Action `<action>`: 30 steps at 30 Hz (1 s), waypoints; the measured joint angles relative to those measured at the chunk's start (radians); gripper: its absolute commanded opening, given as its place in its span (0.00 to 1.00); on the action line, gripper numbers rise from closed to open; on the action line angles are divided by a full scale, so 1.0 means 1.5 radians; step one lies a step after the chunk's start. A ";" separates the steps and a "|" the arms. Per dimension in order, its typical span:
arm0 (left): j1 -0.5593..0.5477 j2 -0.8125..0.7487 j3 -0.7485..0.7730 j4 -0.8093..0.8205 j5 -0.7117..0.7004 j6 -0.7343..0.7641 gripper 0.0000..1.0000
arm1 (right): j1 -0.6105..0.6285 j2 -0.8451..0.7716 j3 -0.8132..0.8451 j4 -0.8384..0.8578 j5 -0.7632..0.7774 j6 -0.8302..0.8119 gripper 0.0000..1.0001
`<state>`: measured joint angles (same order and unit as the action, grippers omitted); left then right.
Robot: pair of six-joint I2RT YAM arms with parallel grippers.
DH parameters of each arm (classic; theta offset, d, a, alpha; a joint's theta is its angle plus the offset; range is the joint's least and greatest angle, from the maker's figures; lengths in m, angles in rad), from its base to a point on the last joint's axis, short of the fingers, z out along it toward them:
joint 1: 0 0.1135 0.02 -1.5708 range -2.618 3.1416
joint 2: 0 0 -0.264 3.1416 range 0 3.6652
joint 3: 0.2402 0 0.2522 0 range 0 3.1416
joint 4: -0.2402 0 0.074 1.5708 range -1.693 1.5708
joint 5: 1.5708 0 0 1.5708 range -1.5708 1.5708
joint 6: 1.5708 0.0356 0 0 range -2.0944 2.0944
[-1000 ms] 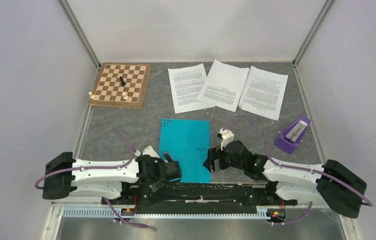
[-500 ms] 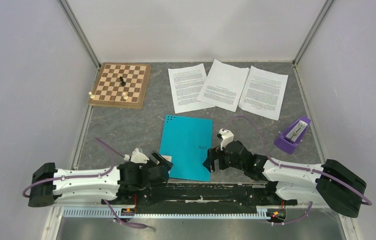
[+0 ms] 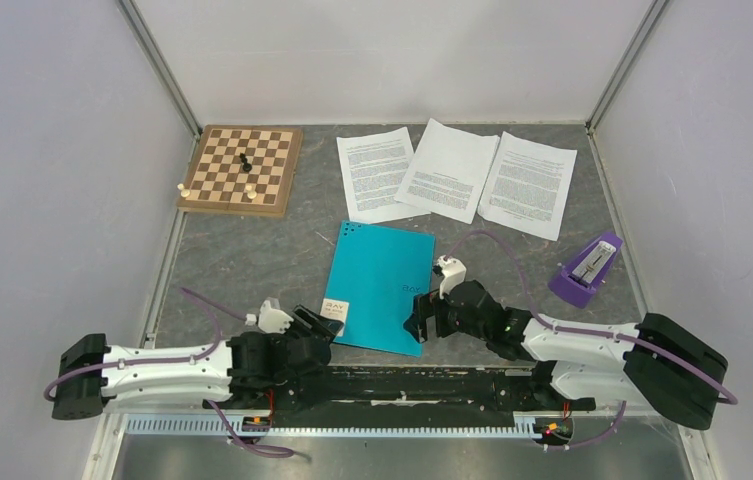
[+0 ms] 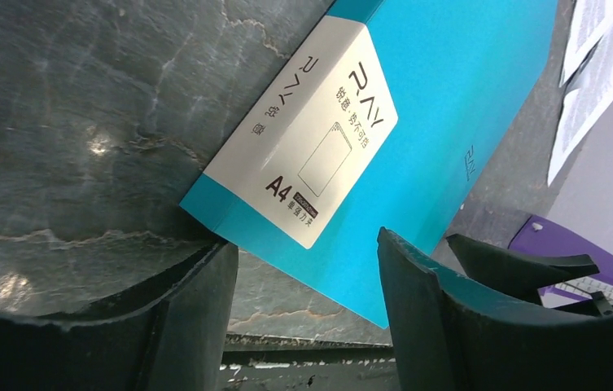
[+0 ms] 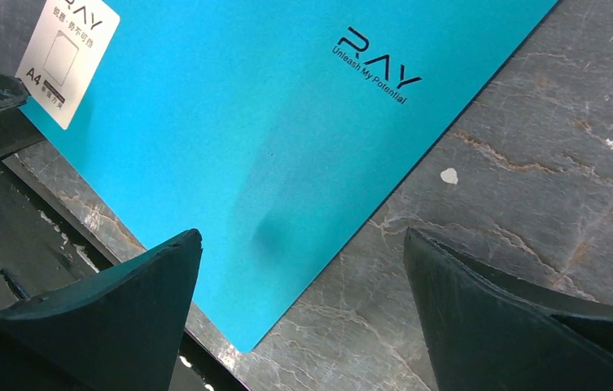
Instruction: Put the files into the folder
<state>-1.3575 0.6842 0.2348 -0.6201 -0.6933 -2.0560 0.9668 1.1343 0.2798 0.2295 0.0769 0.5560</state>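
The teal folder (image 3: pixel 380 285) lies flat at lower centre of the table (image 3: pixel 252 255). The left hand (image 3: pixel 320 322) and right hand (image 3: pixel 415 322), both released, flank its near corners. Three files (image 3: pixel 450 172) fan across the upper right.

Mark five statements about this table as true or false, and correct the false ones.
1. The teal rectangular folder lies closed on the grey stone-patterned table. True.
2. The three white printed paper sheets are inside the folder. False: they lie on the table beyond it, at the far side.
3. The white label sits at the folder corner nearest the left tool. True.
4. The right tool is clamped shut on the folder. False: its jaws stand open by the folder's near right corner.
5. The wooden chessboard is bare. False: small pieces stand on it.
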 measured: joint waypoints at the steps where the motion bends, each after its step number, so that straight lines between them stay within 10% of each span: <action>1: 0.000 0.004 -0.002 0.010 -0.004 -0.001 0.66 | 0.000 0.001 0.000 0.002 0.000 -0.001 0.98; 20: 0.000 0.036 -0.072 0.188 -0.062 -0.011 0.47 | 0.000 0.033 0.003 0.044 -0.004 -0.004 0.98; 30: 0.000 0.043 -0.099 0.232 -0.081 -0.011 0.21 | 0.000 0.042 0.010 0.048 -0.007 -0.005 0.98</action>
<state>-1.3575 0.7486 0.0868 -0.2714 -0.8154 -2.0720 0.9668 1.1976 0.2943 0.3008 0.0662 0.5491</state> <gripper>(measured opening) 0.282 0.983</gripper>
